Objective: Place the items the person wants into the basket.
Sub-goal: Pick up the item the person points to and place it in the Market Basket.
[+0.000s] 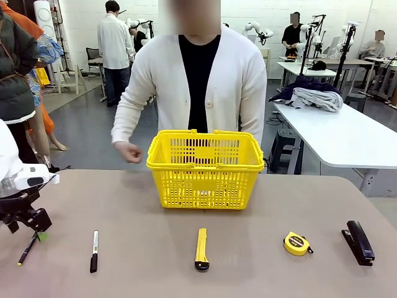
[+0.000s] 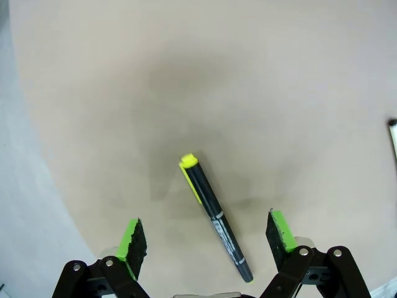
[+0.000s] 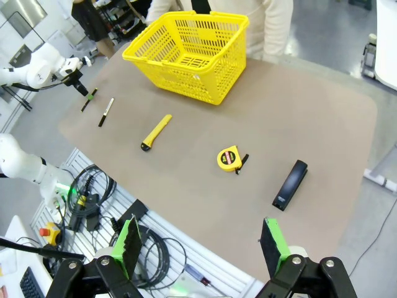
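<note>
Green pads (image 2: 131, 243) of my left gripper (image 2: 208, 242) stand apart over the black pen (image 2: 214, 211); right gripper (image 3: 201, 243) likewise spread

Nothing legible anywhere. The thin black pen (image 2: 217, 218), near the left end of the tabletop (image 2: 260, 87), bears fine white print along its barrel, too small to read.

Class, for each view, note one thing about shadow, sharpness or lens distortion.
Front view: even light, the yellow lattice plastic basket sharp, shadows faint. Left wrist view: a broad soft shadow darkens the beige table around the thin black yellow-capped pen; the table edge bows. Right wrist view: table edges curve, lens distortion.
</note>
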Action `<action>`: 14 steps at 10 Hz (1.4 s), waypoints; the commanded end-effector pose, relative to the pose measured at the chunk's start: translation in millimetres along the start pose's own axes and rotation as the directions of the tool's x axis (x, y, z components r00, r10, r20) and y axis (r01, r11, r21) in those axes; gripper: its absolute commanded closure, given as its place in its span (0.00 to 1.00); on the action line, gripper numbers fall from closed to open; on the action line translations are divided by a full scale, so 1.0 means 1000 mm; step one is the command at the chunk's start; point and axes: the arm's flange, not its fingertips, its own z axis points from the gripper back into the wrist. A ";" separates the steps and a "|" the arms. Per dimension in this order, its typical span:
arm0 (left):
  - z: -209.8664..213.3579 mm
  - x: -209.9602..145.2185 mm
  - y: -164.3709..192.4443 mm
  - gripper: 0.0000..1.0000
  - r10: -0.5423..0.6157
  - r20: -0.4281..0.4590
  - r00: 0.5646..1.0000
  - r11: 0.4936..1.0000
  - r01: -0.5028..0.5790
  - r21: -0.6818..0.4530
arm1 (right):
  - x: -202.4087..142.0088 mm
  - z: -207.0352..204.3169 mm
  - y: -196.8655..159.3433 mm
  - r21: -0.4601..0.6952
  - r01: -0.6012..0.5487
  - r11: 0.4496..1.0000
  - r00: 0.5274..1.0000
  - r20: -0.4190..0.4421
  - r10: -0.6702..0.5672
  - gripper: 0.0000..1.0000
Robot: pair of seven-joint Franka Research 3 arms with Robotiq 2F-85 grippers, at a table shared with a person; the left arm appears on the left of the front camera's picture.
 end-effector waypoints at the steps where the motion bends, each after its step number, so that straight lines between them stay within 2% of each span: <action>1: -0.020 -0.031 -0.008 0.00 0.081 0.054 0.995 0.996 -0.082 0.020 | 0.000 -0.001 0.001 0.012 -0.011 1.000 1.000 0.001 0.011 0.00; 6: -0.030 -0.024 0.000 0.00 0.099 0.076 0.992 0.995 -0.100 0.012 | 0.000 -0.001 0.001 0.012 -0.011 1.000 1.000 0.001 0.011 0.00; 10: -0.008 -0.025 -0.003 0.00 0.093 0.132 0.987 0.996 -0.095 0.005 | 0.000 -0.001 0.001 0.012 -0.011 1.000 1.000 0.001 0.011 0.00; 12: -0.009 -0.024 -0.003 0.00 0.089 0.127 0.988 0.996 -0.090 0.000 | 0.000 -0.001 0.001 0.012 -0.011 1.000 1.000 0.001 0.011 0.00; 13: -0.011 -0.023 -0.001 0.13 0.080 0.121 0.989 0.997 -0.080 -0.012 | 0.000 -0.001 0.001 0.012 -0.011 1.000 1.000 0.001 0.011 0.00; 14: -0.013 -0.022 -0.001 0.51 0.071 0.105 0.992 0.997 -0.070 -0.019 | 0.000 -0.001 0.001 0.012 -0.011 1.000 1.000 0.001 0.011 0.00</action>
